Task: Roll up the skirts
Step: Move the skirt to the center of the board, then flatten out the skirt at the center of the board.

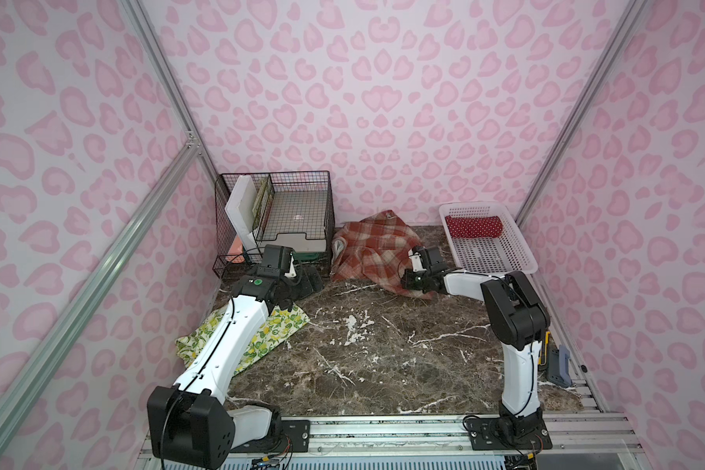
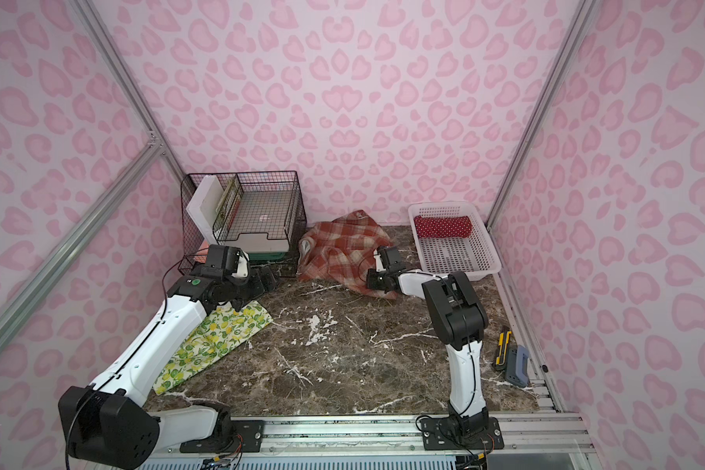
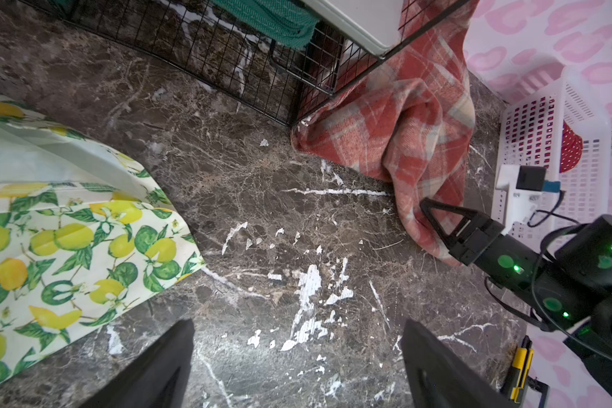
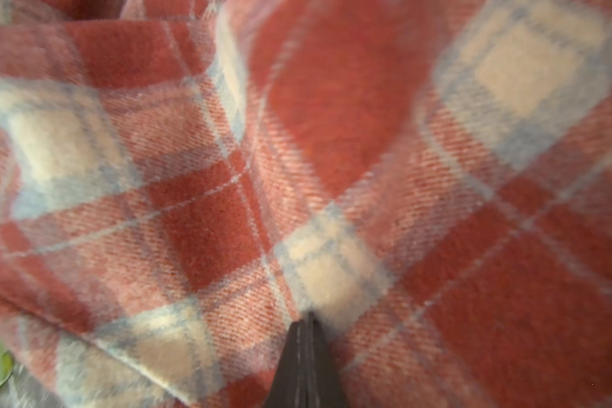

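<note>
Plaid skirt (image 4: 227, 219) fills my right wrist view; right gripper (image 4: 308, 318) pressed together, seemingly pinching fold. Left gripper (image 3: 297, 328) spread above marble tabletop (image 3: 244, 183); pink-patterned walls (image 1: 383, 101).

Soft, even light in both top views; walls (image 1: 37, 122) bow at the edges. Right wrist view is blurred against the plaid skirt (image 4: 205, 229). Left wrist view sharp.

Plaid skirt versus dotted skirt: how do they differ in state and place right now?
The plaid skirt lies crumpled on the table; the dotted skirt sits rolled in the white basket. The right gripper is shut on a fold of the plaid skirt; nothing touches the dotted skirt. Plaid shows rust-and-beige checks, dotted small white spots on red. Both are reddish cloth.
</note>
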`<act>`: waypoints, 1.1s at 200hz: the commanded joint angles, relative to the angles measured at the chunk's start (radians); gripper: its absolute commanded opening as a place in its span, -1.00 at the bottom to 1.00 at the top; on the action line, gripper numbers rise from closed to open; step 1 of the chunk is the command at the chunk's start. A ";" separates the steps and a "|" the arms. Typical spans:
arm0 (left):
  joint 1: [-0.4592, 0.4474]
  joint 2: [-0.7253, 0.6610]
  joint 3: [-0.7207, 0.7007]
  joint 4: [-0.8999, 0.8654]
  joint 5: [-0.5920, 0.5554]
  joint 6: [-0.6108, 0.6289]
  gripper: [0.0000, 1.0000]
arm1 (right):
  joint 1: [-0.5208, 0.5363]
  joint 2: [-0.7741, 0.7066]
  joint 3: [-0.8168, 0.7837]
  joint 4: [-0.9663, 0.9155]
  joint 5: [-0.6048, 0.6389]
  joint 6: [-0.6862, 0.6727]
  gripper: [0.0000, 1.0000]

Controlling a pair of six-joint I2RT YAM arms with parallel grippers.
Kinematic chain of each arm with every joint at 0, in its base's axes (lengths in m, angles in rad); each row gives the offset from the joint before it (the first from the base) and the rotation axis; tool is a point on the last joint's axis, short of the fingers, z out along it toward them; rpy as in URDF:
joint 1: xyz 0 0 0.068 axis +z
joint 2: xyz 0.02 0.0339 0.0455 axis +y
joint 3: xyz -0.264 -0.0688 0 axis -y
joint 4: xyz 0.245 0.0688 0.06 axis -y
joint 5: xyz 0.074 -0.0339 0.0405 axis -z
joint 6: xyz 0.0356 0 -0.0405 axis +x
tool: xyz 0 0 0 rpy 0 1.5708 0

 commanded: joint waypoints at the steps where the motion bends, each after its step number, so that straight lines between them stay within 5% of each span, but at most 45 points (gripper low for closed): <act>1: -0.001 0.010 -0.009 0.037 0.028 -0.031 0.86 | -0.019 -0.027 -0.064 -0.131 -0.011 0.007 -1.00; 68: -0.043 -0.014 -0.074 0.066 0.024 -0.062 0.84 | 0.032 -0.324 -0.420 -0.206 -0.003 -0.037 -1.00; 112: -0.150 0.006 -0.104 0.091 -0.019 -0.097 0.85 | 0.022 -0.666 -0.703 -0.310 0.067 0.007 -1.00; 137: -0.214 0.017 -0.122 0.096 -0.035 -0.130 0.85 | 0.023 -0.751 -0.662 -0.370 0.117 0.088 -1.00; 148: -0.250 0.009 -0.147 0.099 -0.059 -0.156 0.85 | 0.029 -0.785 -0.647 -0.363 0.112 0.112 -0.70; 173: -0.315 -0.028 -0.237 0.115 -0.094 -0.226 0.85 | 0.083 -0.805 -0.541 -0.424 0.193 0.115 -0.59; 201: -0.368 -0.097 -0.356 0.125 -0.163 -0.314 0.90 | 0.174 -0.776 -0.482 -0.390 0.208 0.112 -0.23; 211: -0.375 -0.106 -0.382 0.154 -0.166 -0.319 0.92 | 0.184 -0.737 -0.477 -0.353 0.186 0.112 -0.25; 220: -0.381 -0.103 -0.383 0.163 -0.183 -0.318 0.92 | 0.194 -0.686 -0.460 -0.315 0.163 0.112 -0.47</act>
